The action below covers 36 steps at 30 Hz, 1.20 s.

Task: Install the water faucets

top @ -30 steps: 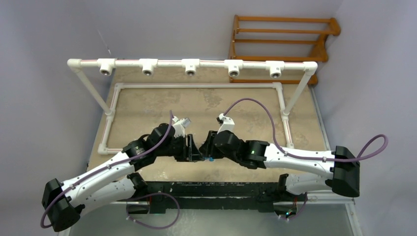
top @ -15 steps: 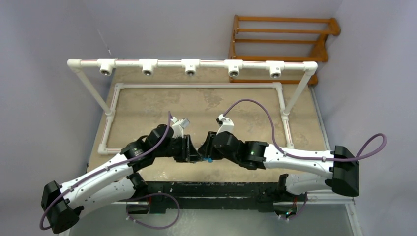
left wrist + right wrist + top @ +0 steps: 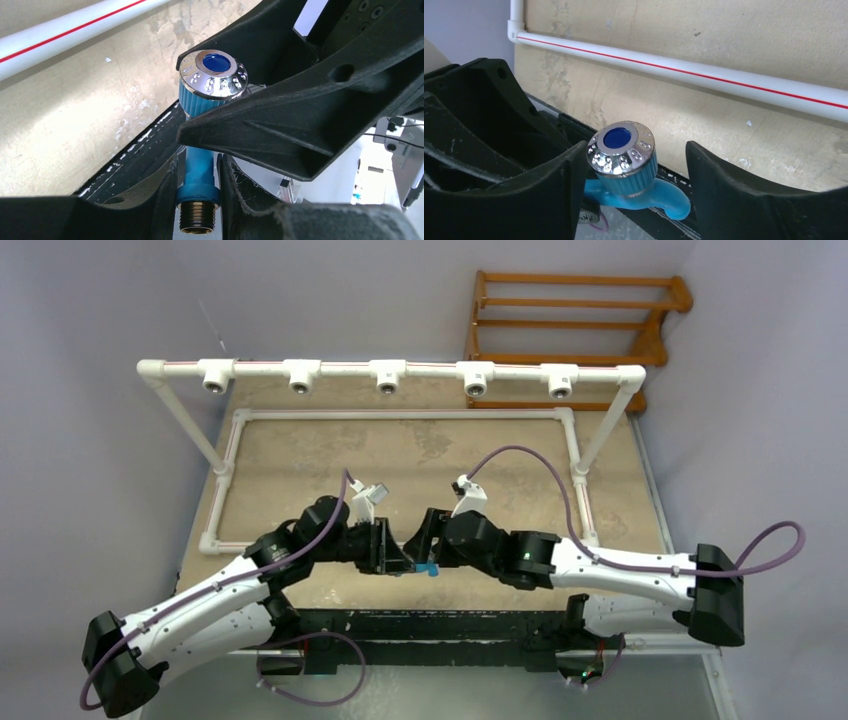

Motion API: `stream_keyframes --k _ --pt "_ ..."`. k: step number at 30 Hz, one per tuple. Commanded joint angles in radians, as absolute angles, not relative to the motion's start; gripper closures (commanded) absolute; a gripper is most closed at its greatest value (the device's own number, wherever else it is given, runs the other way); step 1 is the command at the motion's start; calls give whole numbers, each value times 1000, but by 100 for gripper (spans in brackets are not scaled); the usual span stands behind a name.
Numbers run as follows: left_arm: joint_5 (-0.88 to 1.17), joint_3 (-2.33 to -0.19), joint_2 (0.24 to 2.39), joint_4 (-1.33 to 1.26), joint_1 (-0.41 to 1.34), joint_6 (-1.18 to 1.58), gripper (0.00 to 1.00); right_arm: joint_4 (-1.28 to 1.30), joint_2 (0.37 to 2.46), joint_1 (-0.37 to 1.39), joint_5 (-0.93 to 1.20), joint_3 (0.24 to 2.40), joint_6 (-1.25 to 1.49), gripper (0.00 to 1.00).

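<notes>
Right at the surface (image 3: 300, 460) edge, faucet (image 3: 200, 165) clamped in left hand (image 3: 199, 192), right hand (image 3: 631, 172) spread around knob (image 3: 621, 147); threads (image 3: 198, 218) only in left-wrist view.

pipe frame (image 3: 400, 414) on table (image 3: 300, 455) | five tee fittings (image 3: 387, 375) | wooden rack (image 3: 560, 324) behind

Blue faucet (image 3: 200, 165) with chrome-capped knob and threaded end, clamped at its stem

place: robot test lab | cues: bare walls (image 3: 90, 460), pipe frame (image 3: 340, 369), worktable (image 3: 330, 455)
</notes>
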<state>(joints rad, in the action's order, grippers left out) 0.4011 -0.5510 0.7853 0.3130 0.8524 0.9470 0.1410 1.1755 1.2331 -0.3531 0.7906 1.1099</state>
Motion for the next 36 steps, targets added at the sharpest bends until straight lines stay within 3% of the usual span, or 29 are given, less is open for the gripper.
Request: stream_keyframes --k 1,16,26,36 --pt "464 -543 763 225 856 934 100 181 1077 1236 -370 763 1132 25" --pt "621 -467 694 -89 848 993 100 151 562 1236 -107 657 885 21" --pt "942 -394 714 -530 689 1186 100 117 548 1235 9 706 790 27" --pt "1016 -411 716 -620 681 1239 100 -22 635 1236 100 747 736 34"
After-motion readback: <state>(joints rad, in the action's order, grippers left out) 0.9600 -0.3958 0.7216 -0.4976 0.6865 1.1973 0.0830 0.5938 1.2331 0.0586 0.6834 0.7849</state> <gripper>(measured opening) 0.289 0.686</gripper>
